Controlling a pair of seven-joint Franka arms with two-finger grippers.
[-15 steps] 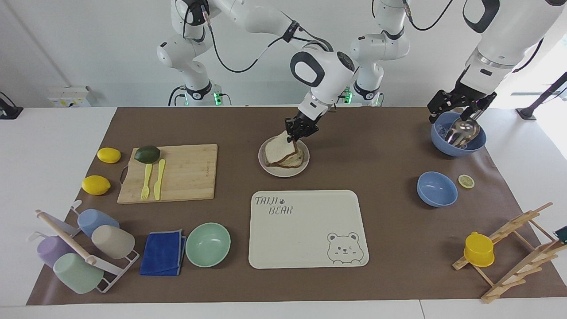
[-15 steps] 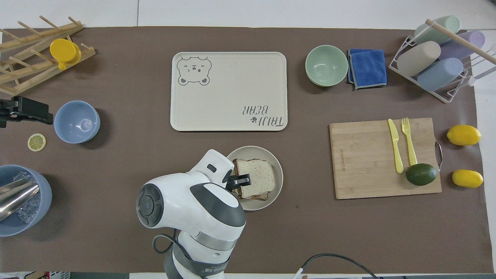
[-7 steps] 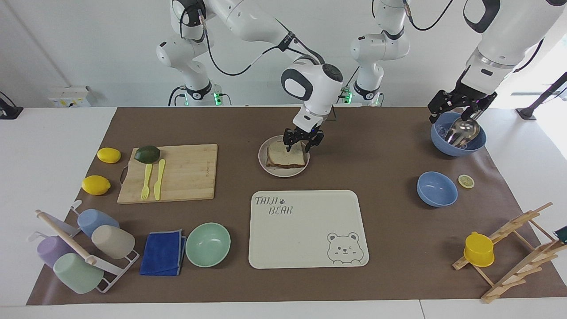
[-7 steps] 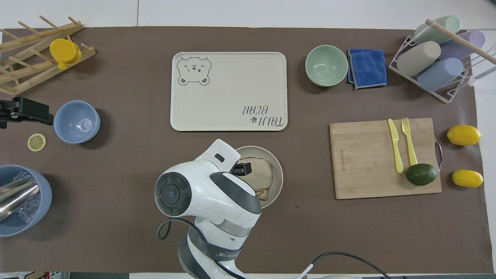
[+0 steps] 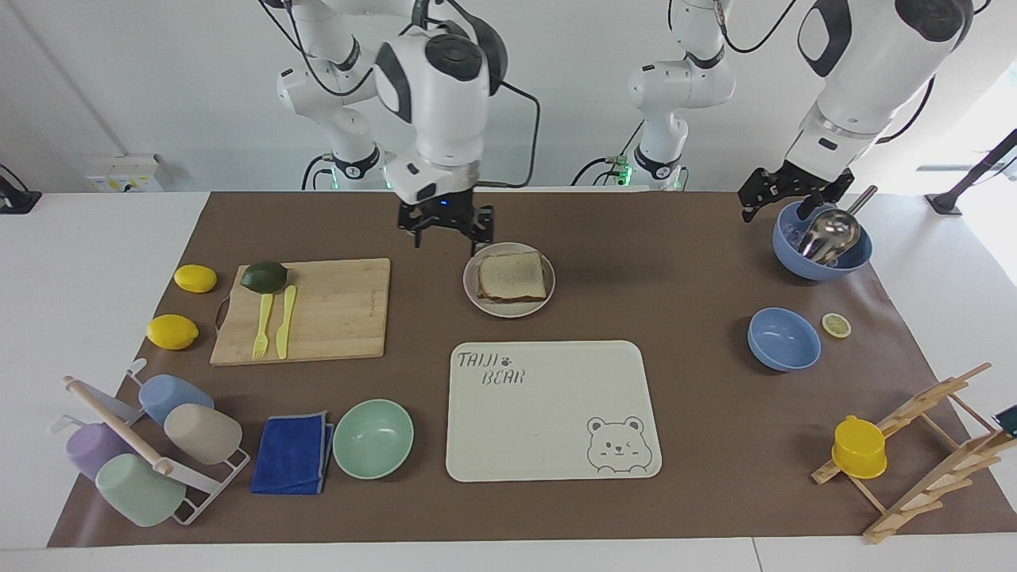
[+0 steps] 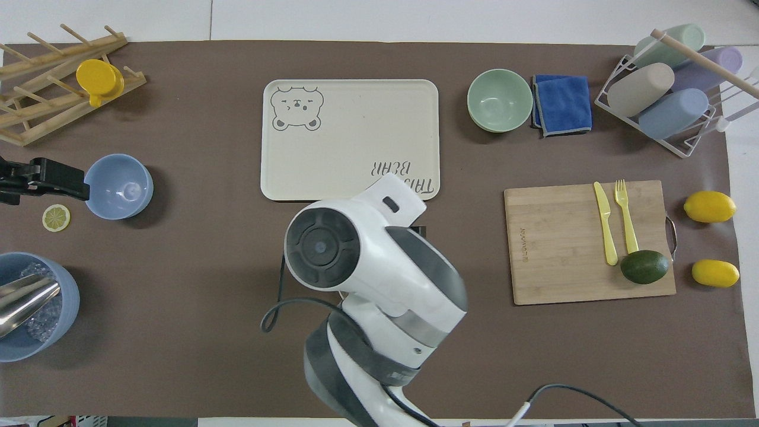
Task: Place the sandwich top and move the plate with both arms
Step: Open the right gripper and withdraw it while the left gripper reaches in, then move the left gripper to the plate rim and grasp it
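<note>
The sandwich top [image 5: 512, 275], a pale bread slice with a brown crust, lies flat on the sandwich on the small round plate [image 5: 508, 311] in the middle of the mat. My right gripper [image 5: 450, 232] hangs open and empty over the mat, just off the plate's rim toward the cutting board. My left gripper [image 5: 783, 199] stands open above the mat by the smaller, empty blue bowl, holding nothing. In the overhead view the right arm's wrist [image 6: 356, 249] covers the plate and sandwich.
A cream bear tray [image 5: 548, 409] lies farther from the robots than the plate. A cutting board [image 5: 318, 310] with an avocado, fork and knife lies toward the right arm's end. A metal scoop [image 5: 830, 234] rests in the ice bowl; a smaller blue bowl [image 5: 783, 339] sits beside it.
The right gripper let go of the bread slice, which dropped flat onto the sandwich. It then rose and swung toward the cutting board. The left gripper sank slightly by the smaller blue bowl.
</note>
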